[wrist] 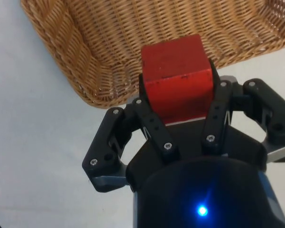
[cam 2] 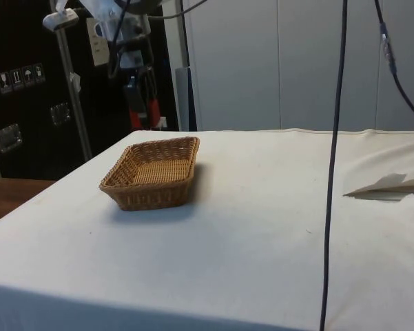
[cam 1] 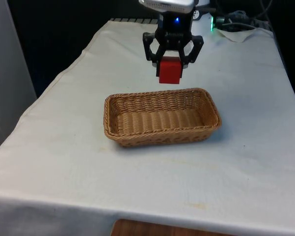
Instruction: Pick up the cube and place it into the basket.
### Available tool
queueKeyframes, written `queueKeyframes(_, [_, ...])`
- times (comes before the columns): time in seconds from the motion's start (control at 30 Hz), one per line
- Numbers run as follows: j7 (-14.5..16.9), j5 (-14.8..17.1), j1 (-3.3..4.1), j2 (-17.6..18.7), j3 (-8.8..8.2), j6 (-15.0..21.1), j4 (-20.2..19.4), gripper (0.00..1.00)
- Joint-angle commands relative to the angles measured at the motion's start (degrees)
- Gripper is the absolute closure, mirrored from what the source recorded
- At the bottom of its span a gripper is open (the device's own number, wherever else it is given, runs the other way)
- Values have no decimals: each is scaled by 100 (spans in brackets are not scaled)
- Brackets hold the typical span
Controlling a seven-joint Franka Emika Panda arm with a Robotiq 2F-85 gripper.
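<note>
A red cube [cam 1: 170,70] hangs in the air, with my black gripper [cam 1: 171,63] shut on it. It is above the table, high over the woven wicker basket [cam 1: 137,138]. In the wrist view the cube [wrist: 176,76] sits between the fingers [wrist: 151,121] over the basket's rim [wrist: 80,71]. In the side view the gripper [cam 2: 142,110] hovers with the cube [cam 2: 135,118] high above the basket [cam 2: 148,196]. The basket holds nothing.
White cloth covers the table [cam 1: 64,162]. A crumpled white cloth and cables [cam 1: 240,29] lie at the far right corner of the front view. A dark cable [cam 2: 334,165] hangs down in the side view, and a folded cloth edge [cam 2: 392,185] lies at its right.
</note>
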State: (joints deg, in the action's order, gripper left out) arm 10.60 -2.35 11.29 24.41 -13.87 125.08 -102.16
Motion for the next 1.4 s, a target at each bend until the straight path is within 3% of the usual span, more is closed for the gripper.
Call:
queueKeyframes(0.0, [17, 52, -11, 34, 23, 69, -6, 100])
queueKeyframes(0.4, [40, 160, -29, 327, 52, 361, 0, 100])
queueKeyframes(0.43, [0, 103, 0, 315, 17, 315, 0, 100])
queueKeyframes(0.5, [52, 189, -34, 401, 57, 430, 0, 100])
queueKeyframes(0.7, [74, 269, -34, 567, 57, 596, 0, 100])
queueKeyframes(0.73, [17, 206, 0, 550, 17, 539, 0, 100])
queueKeyframes(0.8, [86, 298, -40, 619, 63, 647, 0, 100])
queueKeyframes(1.0, [132, 401, -40, 773, 63, 802, 0, 100])
queueKeyframes(1.03, [74, 338, 0, 762, 17, 751, 0, 100])
queueKeyframes(1.07, [132, 413, -40, 796, 69, 831, -6, 100])
queueKeyframes(1.23, [160, 470, -46, 922, 86, 968, -17, 100])
queueKeyframes(1.27, [103, 407, 0, 911, 29, 900, 0, 100])
queueKeyframes(1.3, [172, 493, -46, 951, 86, 997, -17, 100])
queueKeyframes(1.37, [195, 527, -46, 997, 80, 1043, -17, 100])
